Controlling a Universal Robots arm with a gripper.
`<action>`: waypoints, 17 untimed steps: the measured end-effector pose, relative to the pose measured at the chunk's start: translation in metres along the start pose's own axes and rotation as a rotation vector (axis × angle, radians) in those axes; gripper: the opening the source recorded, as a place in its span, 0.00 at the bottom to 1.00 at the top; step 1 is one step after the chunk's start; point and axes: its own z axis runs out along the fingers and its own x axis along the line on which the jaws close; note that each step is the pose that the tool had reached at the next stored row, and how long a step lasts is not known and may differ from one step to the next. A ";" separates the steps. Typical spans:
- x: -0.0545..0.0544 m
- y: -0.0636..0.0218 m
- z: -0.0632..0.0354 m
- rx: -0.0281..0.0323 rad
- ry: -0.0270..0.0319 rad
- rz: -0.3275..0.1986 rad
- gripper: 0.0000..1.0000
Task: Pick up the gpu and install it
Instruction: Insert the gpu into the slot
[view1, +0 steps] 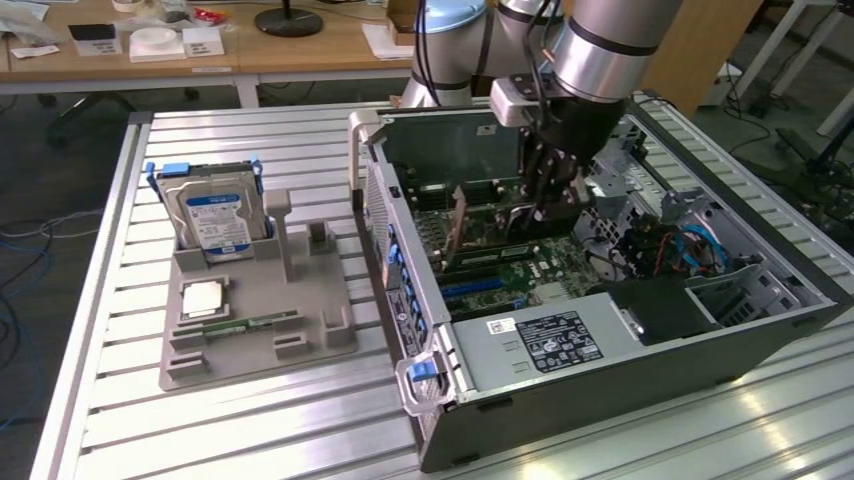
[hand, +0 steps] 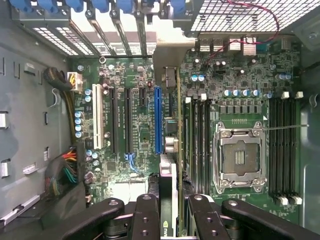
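Exterior view: the gripper (view1: 541, 212) reaches down into the open computer case (view1: 601, 375), clenched on the gpu (view1: 461, 228). The card stands on edge over the motherboard, its long axis running from the claw toward nine o'clock.

Wrist view: the gpu (hand: 178, 150) sits edge-on between the fingers (hand: 145, 217), parallel to the blue slot (hand: 158, 120) and just beside it.

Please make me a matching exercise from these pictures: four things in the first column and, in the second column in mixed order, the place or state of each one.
Column one
1. gpu
2. hard drive
3. memory stick
4. processor socket

Column two
A. lies on the grey tray
B. empty, on the motherboard
C. stands upright in the grey tray
D. held by the gripper, inside the computer case

Pairs: 1-D, 2-C, 3-A, 4-B
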 end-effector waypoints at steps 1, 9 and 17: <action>0.000 0.0001 0.0007 0.0000 -0.0001 0.000 0.27; 0.000 0.0007 0.0034 0.0000 0.0001 0.000 0.27; 0.001 0.0010 0.0061 0.0000 0.0000 0.000 0.27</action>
